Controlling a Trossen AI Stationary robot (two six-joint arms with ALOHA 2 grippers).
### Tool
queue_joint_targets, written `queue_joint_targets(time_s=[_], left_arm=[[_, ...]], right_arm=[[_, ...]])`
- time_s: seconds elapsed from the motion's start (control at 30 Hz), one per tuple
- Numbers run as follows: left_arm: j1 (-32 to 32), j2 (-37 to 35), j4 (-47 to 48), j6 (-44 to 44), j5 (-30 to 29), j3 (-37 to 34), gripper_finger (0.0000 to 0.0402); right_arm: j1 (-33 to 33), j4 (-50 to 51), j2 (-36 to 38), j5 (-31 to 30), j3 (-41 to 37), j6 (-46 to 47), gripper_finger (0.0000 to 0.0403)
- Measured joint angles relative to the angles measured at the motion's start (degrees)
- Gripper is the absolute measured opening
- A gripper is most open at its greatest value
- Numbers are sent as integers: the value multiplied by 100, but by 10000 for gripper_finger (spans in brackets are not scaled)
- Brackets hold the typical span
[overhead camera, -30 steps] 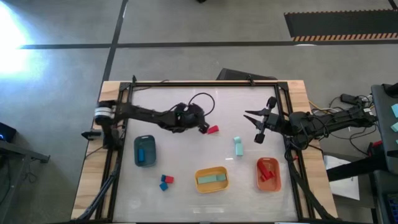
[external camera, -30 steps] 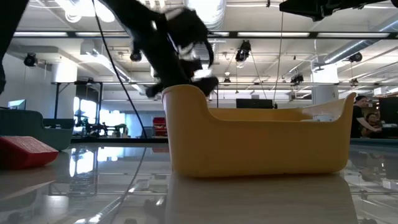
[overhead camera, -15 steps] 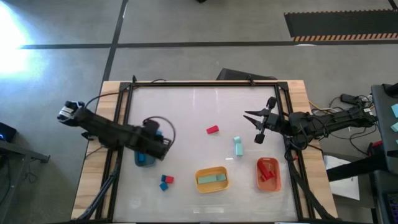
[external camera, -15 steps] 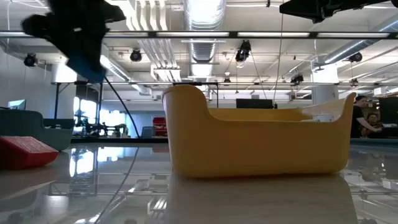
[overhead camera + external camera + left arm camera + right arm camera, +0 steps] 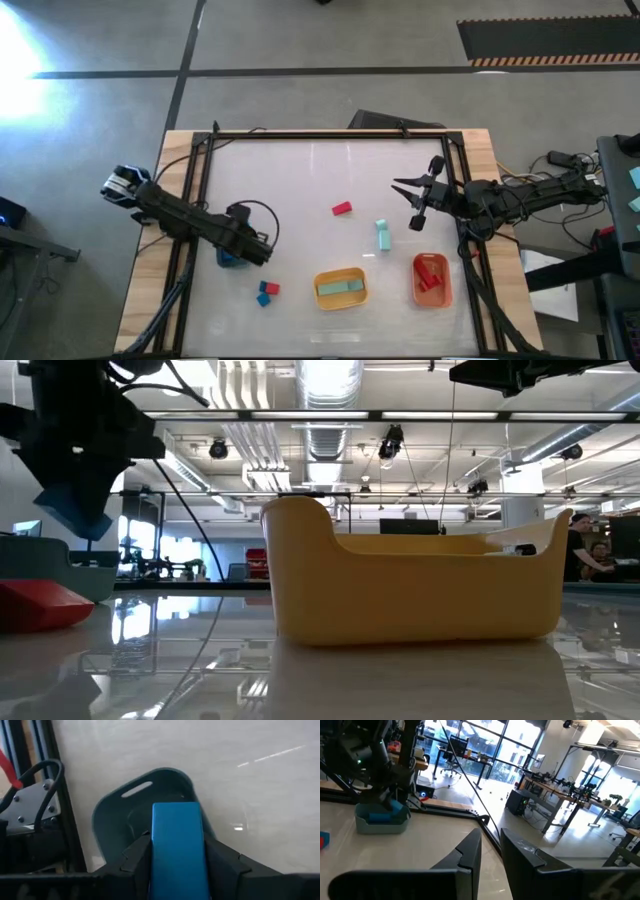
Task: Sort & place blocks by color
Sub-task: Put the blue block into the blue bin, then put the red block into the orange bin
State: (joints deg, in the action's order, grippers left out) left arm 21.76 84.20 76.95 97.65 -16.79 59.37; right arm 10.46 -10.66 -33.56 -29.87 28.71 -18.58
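My left gripper (image 5: 252, 250) hangs over the grey-blue bin (image 5: 115, 815) near the table's left side, shut on a blue block (image 5: 177, 827). In the low view the block (image 5: 75, 510) shows below the gripper, above the bin (image 5: 45, 560). On the table lie a red block (image 5: 342, 209), a mint block (image 5: 382, 235) and a red and blue pair (image 5: 266, 292). My right gripper (image 5: 408, 203) waits high at the right, level, its fingers a narrow gap apart with nothing between them (image 5: 491, 845). My left gripper pinches the blue block by its two long sides (image 5: 156, 852) between its two fingers. The fingers come steeply from above and lie along the block. The block sticks out past the fingertips, tilted, clear of the bin below.
A yellow bin (image 5: 341, 288) holding a mint block stands at the near middle, close in front of the low camera (image 5: 410, 590). An orange bin (image 5: 431, 278) with red blocks stands to its right. A black frame (image 5: 200, 180) runs around the table top.
My left gripper has swung from beside the red block at the table's middle toward the left and near edge, to above the grey-blue bin. It has tipped from a downward slant to more steeply downward and rolled. The blue block has come with it at about the same height.
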Motion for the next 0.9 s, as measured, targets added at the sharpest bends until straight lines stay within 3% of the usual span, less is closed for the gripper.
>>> queue_joint_targets(time_s=[0.2, 0.53, 0.73, 0.9], left_arm=[[3, -26, 2, 91, 86, -76, 140], [7, -26, 11, -414, 28, -11, 230], [9, -70, 11, -1142, 621, 562, 248], [198, -72, -508, -2507, 885, 1174, 249]], right_arm=[[2, 2, 0, 0, 0, -3, 63], [0, 9, 0, 0, 0, -1, 63], [0, 9, 0, 0, 0, -68, 63], [0, 6, 0, 0, 0, -91, 63]])
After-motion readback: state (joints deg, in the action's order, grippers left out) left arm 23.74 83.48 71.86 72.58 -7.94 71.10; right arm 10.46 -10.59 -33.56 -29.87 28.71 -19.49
